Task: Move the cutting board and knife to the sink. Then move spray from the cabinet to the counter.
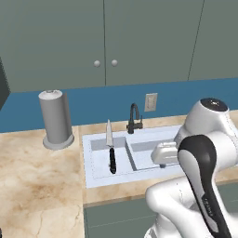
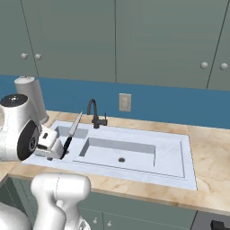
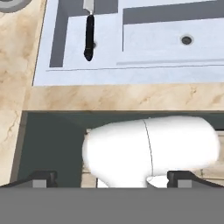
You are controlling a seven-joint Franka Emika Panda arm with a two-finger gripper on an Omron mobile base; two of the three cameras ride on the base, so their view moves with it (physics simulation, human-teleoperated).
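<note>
The knife (image 1: 111, 151) lies in the left, shallow part of the pale sink (image 1: 153, 173), silver blade toward the back wall and black handle toward the front. The hand view has the knife (image 3: 89, 40) at its top left, with the sink rim (image 3: 131, 73) running across. My gripper (image 3: 111, 178) hangs over the front edge of the counter (image 3: 131, 97), its two dark fingertips (image 3: 43, 178) far apart, open and empty. The knife is well ahead of it. The cutting board and the spray are out of view.
A dark faucet (image 1: 134, 118) stands behind the sink. A tall grey paper-towel cylinder (image 1: 56, 118) stands on the counter (image 1: 37, 186) to the left. Upper cabinet doors (image 1: 104, 42) with round knobs are shut. Grey-green cabinet fronts (image 3: 48, 144) lie below the counter edge.
</note>
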